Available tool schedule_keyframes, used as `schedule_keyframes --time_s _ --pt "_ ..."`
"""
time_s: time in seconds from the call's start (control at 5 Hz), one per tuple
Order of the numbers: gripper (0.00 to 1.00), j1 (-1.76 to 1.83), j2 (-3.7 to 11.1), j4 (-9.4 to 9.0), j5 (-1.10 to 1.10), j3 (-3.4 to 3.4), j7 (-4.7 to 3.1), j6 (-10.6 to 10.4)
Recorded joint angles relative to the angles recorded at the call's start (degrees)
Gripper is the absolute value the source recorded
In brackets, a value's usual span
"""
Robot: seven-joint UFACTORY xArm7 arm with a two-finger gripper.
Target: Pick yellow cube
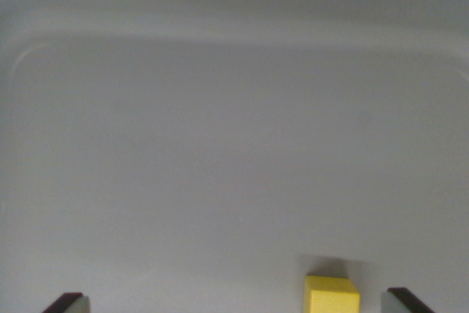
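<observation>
- Cube point(331, 295): plain bright yellow, its top face a little paler than its front face; no marks or pattern.
- Tray point(220, 144): pale grey-white all over, plain and unpatterned; the raised rim point(234, 31) along the top shows as soft lighter and darker grey bands.
- Shadow behind the cube: a faint darker grey smudge on the tray floor.
- Claw point(236, 303): the two fingertips at the bottom corners are dark, near black, each with a lighter grey face point(83, 304).
</observation>
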Motion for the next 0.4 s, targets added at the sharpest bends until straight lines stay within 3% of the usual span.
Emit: schedule_keyframes --time_s 0.2,0.4 --pt "0.0 -0.22 0.32 -1.77 0.26 -0.34 -0.65 -1.9" --pt "0.0 -0.22 0.32 -1.77 0.26 -0.34 -0.65 -1.9"
